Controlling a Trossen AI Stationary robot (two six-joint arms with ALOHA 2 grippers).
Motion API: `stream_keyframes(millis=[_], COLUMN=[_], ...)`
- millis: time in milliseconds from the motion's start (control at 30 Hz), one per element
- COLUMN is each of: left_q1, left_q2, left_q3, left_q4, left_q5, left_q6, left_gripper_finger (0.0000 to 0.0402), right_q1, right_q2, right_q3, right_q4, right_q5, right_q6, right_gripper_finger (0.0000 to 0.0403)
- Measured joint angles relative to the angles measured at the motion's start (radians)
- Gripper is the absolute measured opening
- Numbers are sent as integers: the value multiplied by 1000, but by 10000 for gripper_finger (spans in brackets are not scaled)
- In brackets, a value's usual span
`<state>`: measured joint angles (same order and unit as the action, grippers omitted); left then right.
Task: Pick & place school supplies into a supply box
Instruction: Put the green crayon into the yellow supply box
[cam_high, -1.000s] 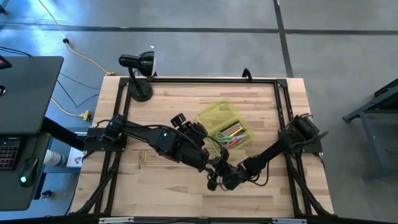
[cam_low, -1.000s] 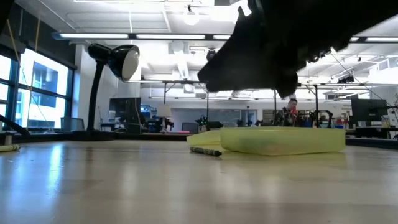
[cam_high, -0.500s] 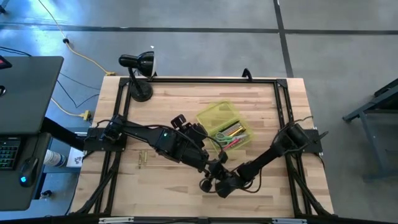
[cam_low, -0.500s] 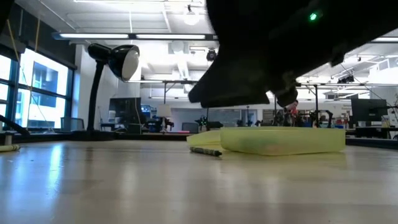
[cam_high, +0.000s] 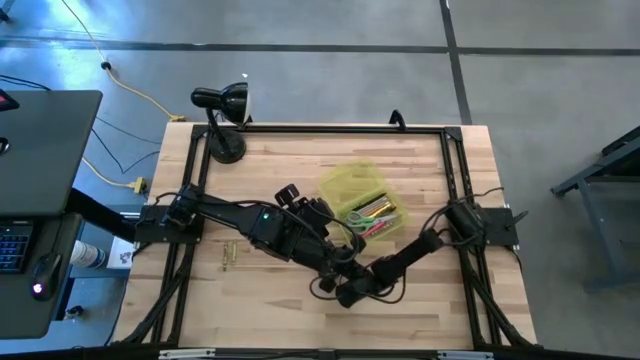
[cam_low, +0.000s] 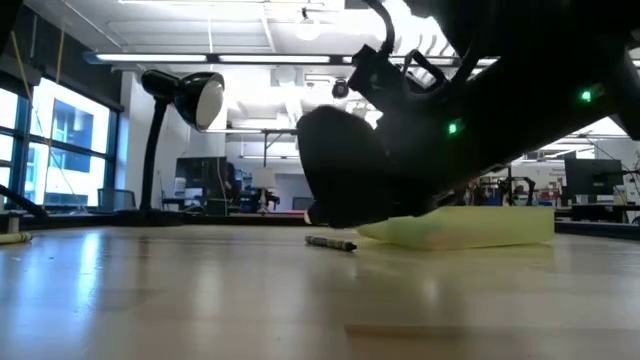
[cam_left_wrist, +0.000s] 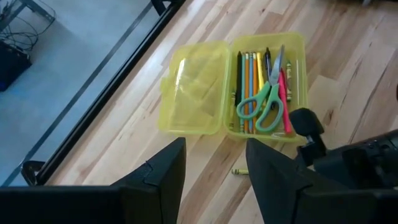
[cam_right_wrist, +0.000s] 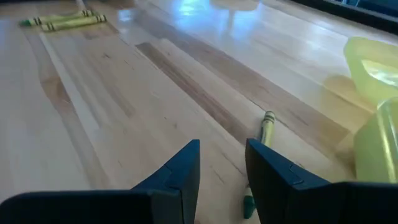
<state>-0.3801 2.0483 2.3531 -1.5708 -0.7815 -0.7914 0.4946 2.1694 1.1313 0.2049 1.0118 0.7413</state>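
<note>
While partly hidden behind right pincer (cam_right_wrist: 222, 171), green crayon (cam_right_wrist: 266, 124) beside supply box (cam_right_wrist: 376, 93).

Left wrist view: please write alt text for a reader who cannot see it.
An open yellow-green supply box lies on the wooden table, holding pencils, a red-pink marker and green-handled scissors. A green crayon lies on the table beside the box. The left gripper has its fingers apart, holding nothing.

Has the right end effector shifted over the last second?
Yes. In the low view the right end effector came down toward the table.
</note>
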Motion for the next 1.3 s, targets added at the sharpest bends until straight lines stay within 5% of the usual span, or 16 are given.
stream_keyframes(millis=[133,500,833,1167,1300], left_q1=[0,0,0,0,0], left_q2=[0,0,0,0,0], left_q3=[0,0,0,0,0], left_q4=[0,0,0,0,0], left_q5=[0,6,6,7,7], left_q6=[5,29,24,1,-2], left_gripper_finger=[202,200,198,199,199], right_q1=[-15,-52,-49,-54,-60], right_q2=[3,-6,-122,-154,-154], right_q3=[0,3,0,1,1], right_q4=[12,54,31,-73,-115], right_q5=[43,-49,-173,-422,-426], right_q6=[-26,-26,-44,17,26], right_gripper_finger=[107,107,107,107,107])
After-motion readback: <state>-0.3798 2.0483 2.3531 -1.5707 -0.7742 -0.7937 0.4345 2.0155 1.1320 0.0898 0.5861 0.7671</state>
